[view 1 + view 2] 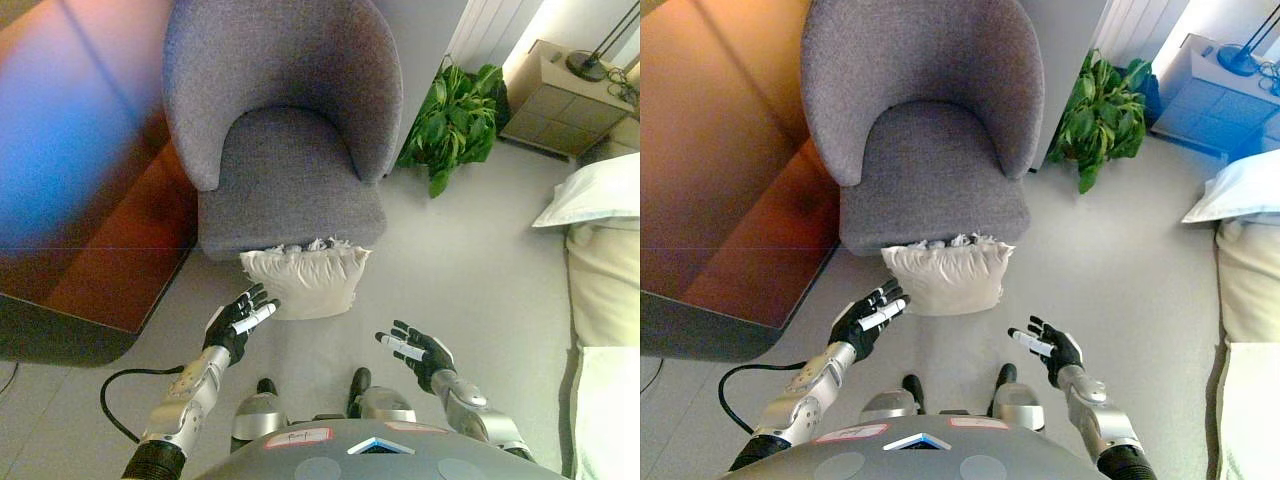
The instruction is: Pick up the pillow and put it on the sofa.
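The cream-coloured fabric pillow with a frilled top edge (305,282) lies on the pale grey floor (470,280), propped against the front of the grey upholstered tub-shaped sofa chair (285,130), its long axis running left to right across the view, straight ahead of the robot and between its two hands. The left hand (238,322) is the nearer one: its straight fingers reach just beside the pillow's lower left corner, possibly brushing it, palm turned inward. The right hand (413,350) hangs lower and further back, apart from the pillow's right end, fingers likewise spread and holding nothing, palm facing the left hand. Both arms are raised forward, framing the pillow from either side, which suggests a two-handed squeeze; the right hand would need to travel further forward to meet the pillow's right edge.
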Robot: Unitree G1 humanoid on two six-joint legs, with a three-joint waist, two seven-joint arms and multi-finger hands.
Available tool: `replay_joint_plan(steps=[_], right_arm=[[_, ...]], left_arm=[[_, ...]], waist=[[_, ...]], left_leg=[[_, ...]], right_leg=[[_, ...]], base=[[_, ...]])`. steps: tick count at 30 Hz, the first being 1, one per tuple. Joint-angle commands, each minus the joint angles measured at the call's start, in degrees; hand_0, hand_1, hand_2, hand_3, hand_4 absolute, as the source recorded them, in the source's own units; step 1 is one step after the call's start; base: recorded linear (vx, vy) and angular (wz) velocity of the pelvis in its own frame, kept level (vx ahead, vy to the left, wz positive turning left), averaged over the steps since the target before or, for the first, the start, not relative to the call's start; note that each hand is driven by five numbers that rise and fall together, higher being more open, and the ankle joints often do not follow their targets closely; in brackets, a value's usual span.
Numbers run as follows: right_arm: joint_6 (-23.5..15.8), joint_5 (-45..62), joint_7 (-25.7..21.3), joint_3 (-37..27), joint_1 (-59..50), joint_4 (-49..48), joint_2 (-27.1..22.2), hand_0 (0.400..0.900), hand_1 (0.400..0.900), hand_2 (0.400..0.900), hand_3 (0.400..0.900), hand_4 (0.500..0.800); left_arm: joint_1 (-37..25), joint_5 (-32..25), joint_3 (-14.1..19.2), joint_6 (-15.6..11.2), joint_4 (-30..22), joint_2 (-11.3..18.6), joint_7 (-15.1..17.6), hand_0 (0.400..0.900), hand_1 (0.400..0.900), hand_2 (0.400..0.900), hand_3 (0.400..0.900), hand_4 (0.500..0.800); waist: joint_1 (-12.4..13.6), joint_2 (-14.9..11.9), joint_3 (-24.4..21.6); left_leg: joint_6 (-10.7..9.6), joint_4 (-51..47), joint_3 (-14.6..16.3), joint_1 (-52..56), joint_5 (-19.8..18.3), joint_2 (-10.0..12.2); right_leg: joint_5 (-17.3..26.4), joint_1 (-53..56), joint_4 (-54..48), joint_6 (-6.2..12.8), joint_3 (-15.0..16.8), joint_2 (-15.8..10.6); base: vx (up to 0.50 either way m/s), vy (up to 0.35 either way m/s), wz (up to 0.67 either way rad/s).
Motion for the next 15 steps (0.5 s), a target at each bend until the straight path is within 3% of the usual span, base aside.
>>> replay_joint_plan(steps=[1,15], right_arm=[[-2.66,-0.55,-0.02,-0.86,-2.65,-3.71,-2.52,0.900,0.900,0.900,0.900,0.800],[-3.89,-1.99,-0.60,-0.98,-2.35,-5.48,-3.48,0.900,0.900,0.900,0.900,0.800]], left_arm=[[-2.44,1.93,0.56,-4.32,-3.45,0.20,-1.72,0.900,0.900,0.900,0.900,0.800],[-1.83,3.87,0.54,-4.62,-5.14,1.54,-1.86,0.900,0.900,0.900,0.900,0.800]], waist=[[-0.98,2.43,-1.20],[-0.86,2.60,-1.31]], left_leg=[[1.24,1.39,0.17,1.49,-3.42,-0.70],[1.28,1.88,0.32,1.66,-3.74,-0.57]], right_leg=[[-1.59,1.38,1.03,3.55,-0.34,-0.23],[-2.37,1.94,0.98,3.34,-0.69,0.11]], base=[[0.00,0.000,0.00],[0.00,0.000,0.00]])
